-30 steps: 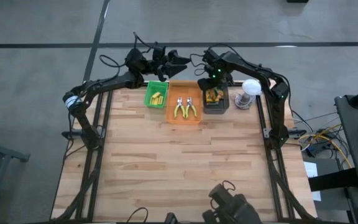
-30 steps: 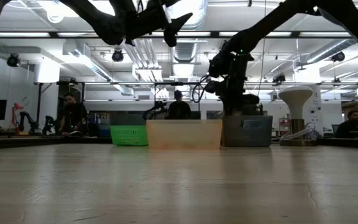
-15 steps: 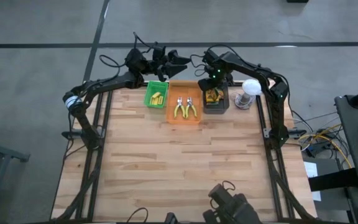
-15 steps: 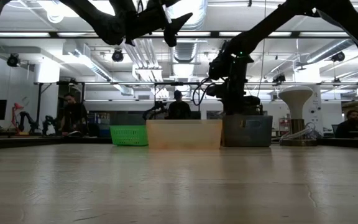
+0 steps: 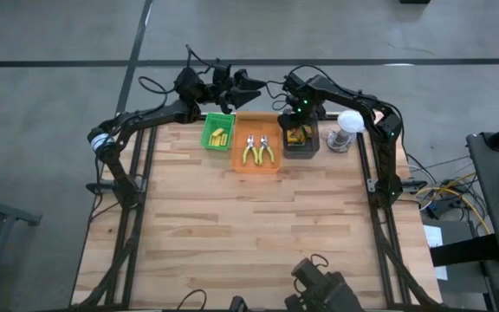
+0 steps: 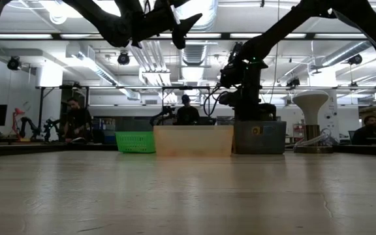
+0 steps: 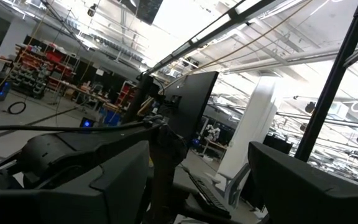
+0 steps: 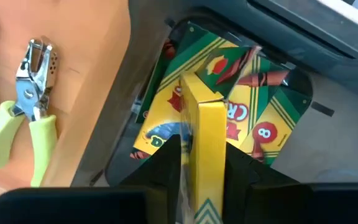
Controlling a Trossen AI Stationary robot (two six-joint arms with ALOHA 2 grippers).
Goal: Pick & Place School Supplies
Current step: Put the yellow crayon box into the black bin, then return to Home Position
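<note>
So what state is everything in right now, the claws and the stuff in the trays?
Left gripper: open, raised behind the trays.
Right gripper: closed on an upright crayon box, over the black tray.
Hole punches: lying in the orange tray.
Yellow blocks: in the green tray.

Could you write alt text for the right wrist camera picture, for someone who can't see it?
The right gripper holds a crayon box on edge above a black tray with more crayon boxes lying flat inside. Beside it, yellow-green-handled hole punches lie in an orange tray.
</note>
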